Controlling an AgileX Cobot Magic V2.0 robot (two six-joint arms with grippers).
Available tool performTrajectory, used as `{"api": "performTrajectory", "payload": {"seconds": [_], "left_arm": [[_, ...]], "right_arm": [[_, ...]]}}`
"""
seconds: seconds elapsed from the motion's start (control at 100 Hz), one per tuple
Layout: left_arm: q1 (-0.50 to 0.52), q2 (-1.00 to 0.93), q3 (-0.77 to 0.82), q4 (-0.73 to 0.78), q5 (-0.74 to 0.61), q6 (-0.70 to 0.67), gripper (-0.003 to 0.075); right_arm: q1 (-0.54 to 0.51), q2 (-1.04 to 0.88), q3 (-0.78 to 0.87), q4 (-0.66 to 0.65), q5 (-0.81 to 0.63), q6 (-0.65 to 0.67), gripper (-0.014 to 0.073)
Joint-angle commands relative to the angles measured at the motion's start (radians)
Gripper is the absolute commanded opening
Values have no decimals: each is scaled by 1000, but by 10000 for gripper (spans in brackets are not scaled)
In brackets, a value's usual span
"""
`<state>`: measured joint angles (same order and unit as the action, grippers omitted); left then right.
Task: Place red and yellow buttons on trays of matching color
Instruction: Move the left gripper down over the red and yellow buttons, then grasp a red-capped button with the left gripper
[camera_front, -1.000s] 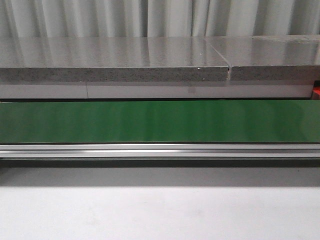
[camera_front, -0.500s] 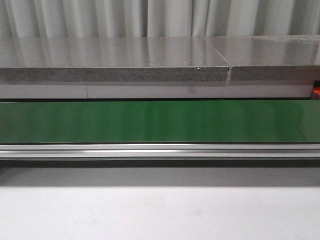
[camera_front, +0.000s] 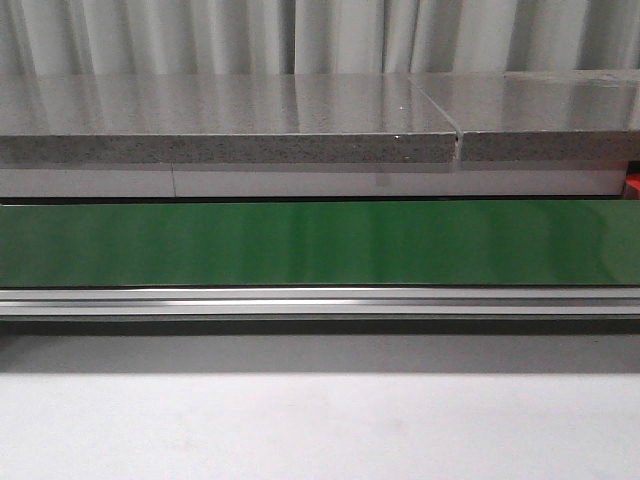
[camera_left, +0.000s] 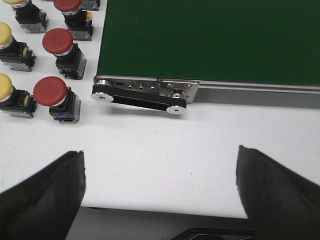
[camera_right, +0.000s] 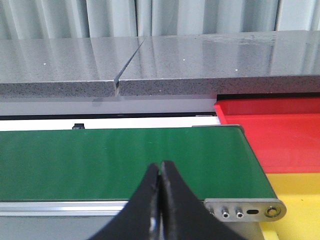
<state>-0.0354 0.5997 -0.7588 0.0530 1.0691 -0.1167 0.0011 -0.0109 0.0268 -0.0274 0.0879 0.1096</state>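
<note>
Red buttons (camera_left: 50, 91) and yellow buttons (camera_left: 5, 82) are standing upright in rows on the white bench (camera_left: 165, 155), off the left end of the green conveyor belt (camera_left: 210, 40); the red ones are sitting nearer the belt's end bracket (camera_left: 145, 95), the yellow ones on the far side of them, and none is touching the belt. The left claw (camera_left: 160, 185) is hovering over the bare bench just in front of that bracket, its two dark fingers (camera_left: 47, 195) spread wide with nothing between them. In the front view the belt is running edge to edge across the scene with a grey stone ledge (camera_front: 230, 125) behind it and pale curtains (camera_front: 300, 35) beyond. The right claw (camera_right: 160, 200) is hanging over the near edge of the belt close to its right end, fingers pressed together and holding nothing. Past that end the red tray (camera_right: 280, 135) is lying farther back, with the yellow tray (camera_right: 300, 200) adjoining it in front.
</note>
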Motion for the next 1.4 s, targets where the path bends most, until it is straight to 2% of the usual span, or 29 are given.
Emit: {"api": "performTrajectory", "payload": {"seconds": [0.0,0.09,0.25,0.46,0.67,0.92,1.14,1.39], "left_arm": [[-9,12,-37,21,-75,-62,610],[-9,36,-37,70,-89,-154,610],[-9,124,-37,247,-102,-354,610],[21,290,-42,289,-188,-429,610],[168,456,-42,233,-317,-442,610],[311,634,-45,169,-402,-378,610],[374,760,-70,167,-471,-369,610],[378,872,-139,167,-478,-364,610]], "right_arm": [[0,-19,-14,-1,-88,-4,-67],[0,-19,-14,-1,-88,-4,-67],[0,-19,-14,-1,-88,-4,-67],[0,-19,-14,-1,-88,-4,-67],[0,-19,-14,-1,-88,-4,-67],[0,-19,-14,-1,-88,-4,-67],[0,-19,-14,-1,-88,-4,-67],[0,-19,-14,-1,-88,-4,-67]]}}
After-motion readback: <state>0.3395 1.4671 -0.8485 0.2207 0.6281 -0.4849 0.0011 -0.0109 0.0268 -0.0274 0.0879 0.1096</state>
